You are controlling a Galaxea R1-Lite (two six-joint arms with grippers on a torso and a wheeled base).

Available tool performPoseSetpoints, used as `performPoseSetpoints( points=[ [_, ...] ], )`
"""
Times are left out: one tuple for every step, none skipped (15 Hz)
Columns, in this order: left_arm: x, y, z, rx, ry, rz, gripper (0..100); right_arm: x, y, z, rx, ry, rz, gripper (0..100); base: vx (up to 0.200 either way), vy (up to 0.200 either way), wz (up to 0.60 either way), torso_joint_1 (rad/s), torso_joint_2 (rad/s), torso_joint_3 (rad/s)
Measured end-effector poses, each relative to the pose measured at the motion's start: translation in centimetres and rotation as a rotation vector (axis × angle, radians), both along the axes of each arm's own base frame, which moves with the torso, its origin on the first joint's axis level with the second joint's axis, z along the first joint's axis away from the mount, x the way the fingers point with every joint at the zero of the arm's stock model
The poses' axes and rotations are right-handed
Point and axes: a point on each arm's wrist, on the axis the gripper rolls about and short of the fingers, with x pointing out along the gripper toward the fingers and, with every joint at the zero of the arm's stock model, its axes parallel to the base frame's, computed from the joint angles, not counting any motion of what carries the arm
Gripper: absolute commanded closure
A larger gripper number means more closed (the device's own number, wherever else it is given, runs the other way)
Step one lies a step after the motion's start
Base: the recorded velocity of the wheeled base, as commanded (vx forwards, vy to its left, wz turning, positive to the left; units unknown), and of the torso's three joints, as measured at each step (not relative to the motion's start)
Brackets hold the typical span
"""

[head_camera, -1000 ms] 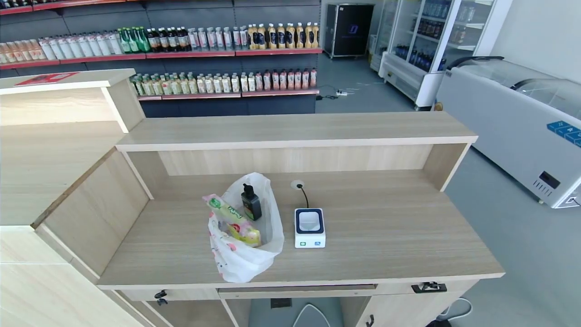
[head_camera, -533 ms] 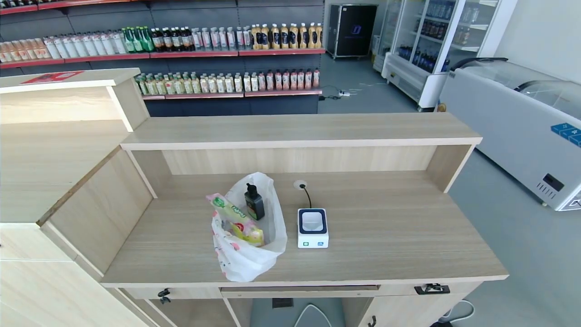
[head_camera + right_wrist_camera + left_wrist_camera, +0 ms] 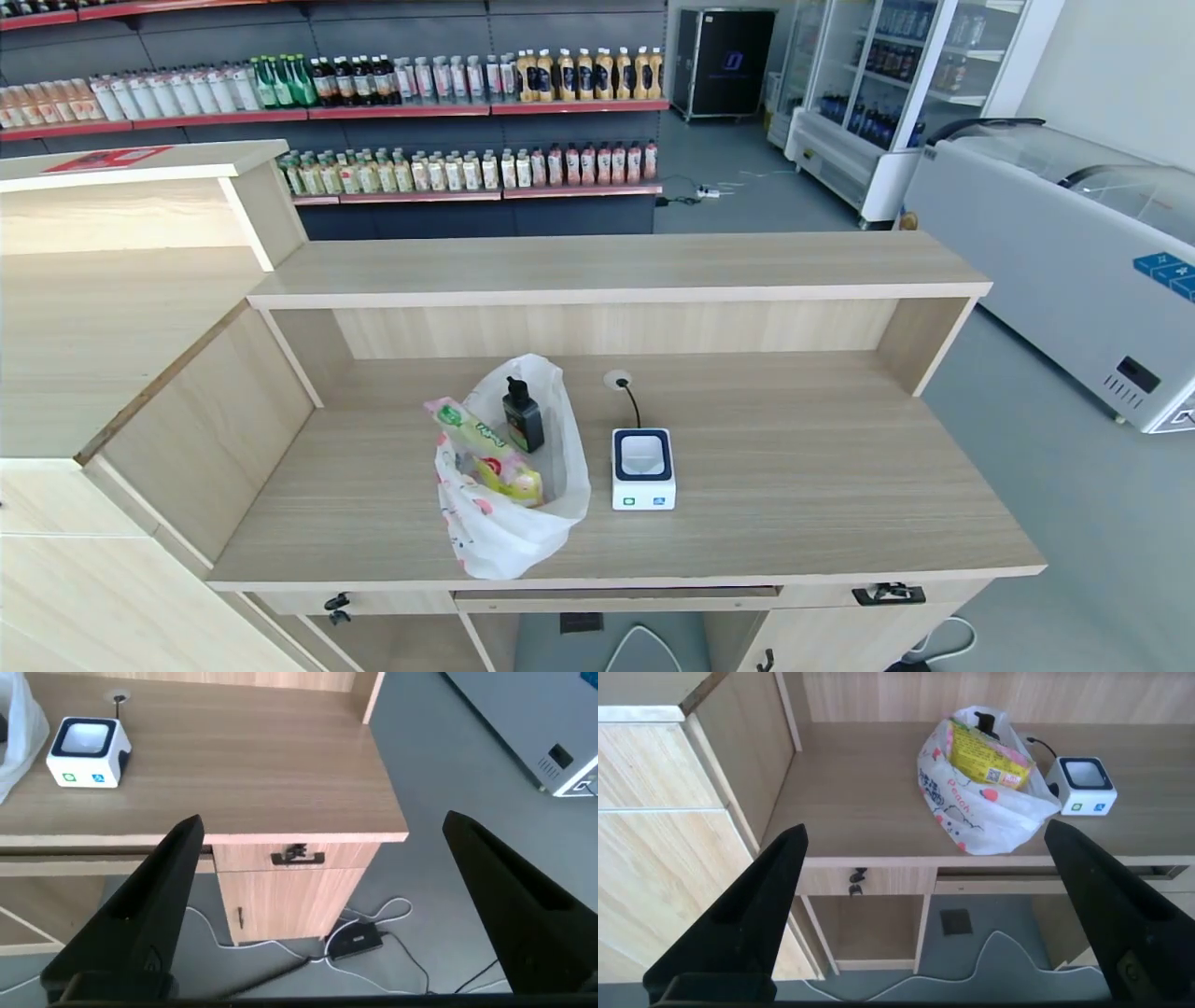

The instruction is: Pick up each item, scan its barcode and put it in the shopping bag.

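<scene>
One bottle [image 3: 523, 422], one packet [image 3: 487, 455] in shopping bag [image 3: 504, 549]

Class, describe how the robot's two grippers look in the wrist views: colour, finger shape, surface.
The left gripper and the right gripper look alike: each has two matte black fingers, wedge-shaped, broad near the camera and tapering to a narrow tip, with flat, plain, unmarked faces.

A light wooden checkout counter [image 3: 794, 467] with a raised back ledge [image 3: 616, 266] — behind it, dark red-edged shelves of bottled drinks [image 3: 420, 93]. To the right stands a white chest freezer [image 3: 1027, 252] — beyond it, a glass-door white refrigerator [image 3: 896, 93].
</scene>
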Motion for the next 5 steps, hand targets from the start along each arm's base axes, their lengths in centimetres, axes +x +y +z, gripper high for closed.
performPoseSetpoints(
  points=[
    [0.00,0.00,0.00,0.000,0.000,0.000,0,-0.02,0.00,0.00,0.001,-0.002,0.001,0,0.000,0.000,0.00,0.000,0.00,0.000],
    [0.00,0.00,0.00,0.000,0.000,-0.001,0,-0.03,0.00,0.00,0.001,-0.004,0.001,0,0.000,0.000,0.00,0.000,0.00,0.000],
    [0.00,0.00,0.00,0.000,0.000,-0.001,0,-0.03,0.00,0.00,0.001,-0.005,0.001,0,0.000,0.000,0.00,0.000,0.00,0.000],
    [0.00,0.00,0.00,0.000,0.000,-0.001,0,-0.04,0.00,0.00,0.001,-0.005,0.001,0,0.000,0.000,0.00,0.000,0.00,0.000],
    [0.00,0.00,0.00,0.000,0.000,0.000,0,-0.04,0.00,0.00,0.001,-0.005,0.001,0,0.000,0.000,0.00,0.000,0.00,0.000]
  ],
)
